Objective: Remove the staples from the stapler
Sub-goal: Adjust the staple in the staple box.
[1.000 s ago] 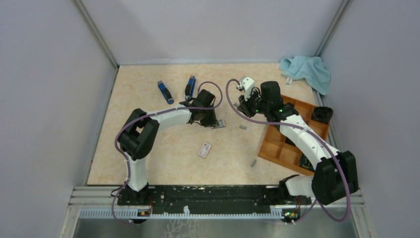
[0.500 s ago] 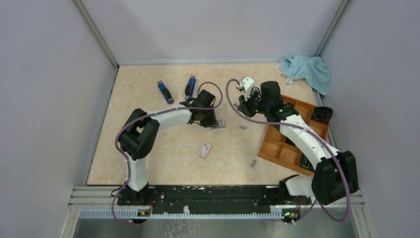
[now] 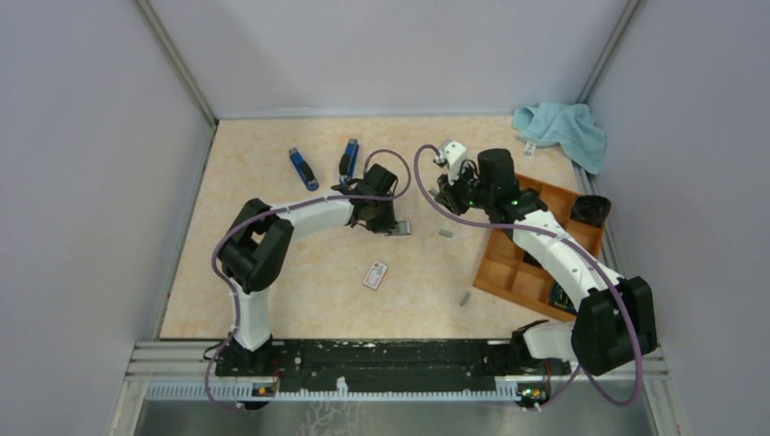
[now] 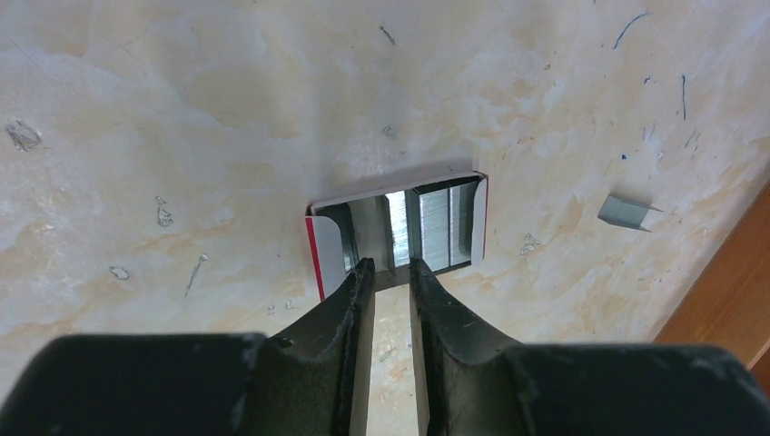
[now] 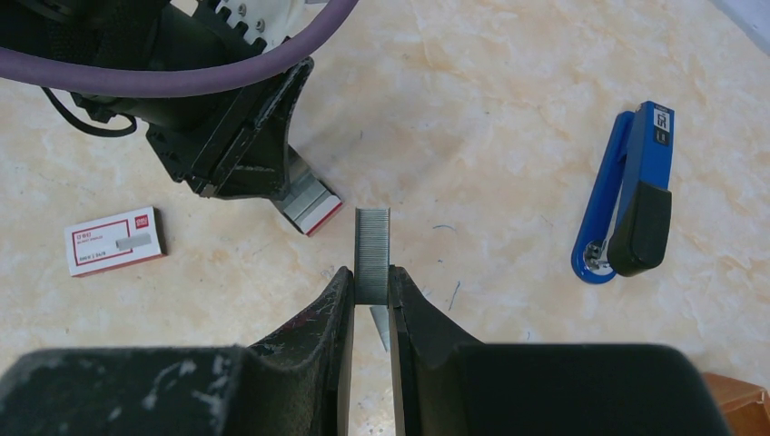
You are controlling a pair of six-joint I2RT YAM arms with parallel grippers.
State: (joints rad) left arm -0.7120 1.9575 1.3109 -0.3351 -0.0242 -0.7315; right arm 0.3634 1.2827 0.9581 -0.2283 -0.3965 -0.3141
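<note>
My right gripper (image 5: 370, 272) is shut on a grey strip of staples (image 5: 371, 254) that sticks out forward, held above the table. My left gripper (image 4: 391, 265) is slightly open at the near wall of a small open white-and-red box (image 4: 329, 245) with more staples (image 4: 436, 227) lying inside. From above, the left gripper (image 3: 386, 218) and the right gripper (image 3: 442, 195) face each other mid-table. Two blue staplers (image 3: 302, 168) (image 3: 349, 159) lie at the back left, apart from both grippers. One stapler (image 5: 626, 195) appears in the right wrist view.
A closed white box with a red label (image 3: 375, 274) lies nearer the front. Loose staple strips (image 3: 446, 233) (image 3: 464, 297) rest on the table. A wooden compartment tray (image 3: 485, 259) sits at the right under the right arm, and a blue cloth (image 3: 563, 127) at the back right.
</note>
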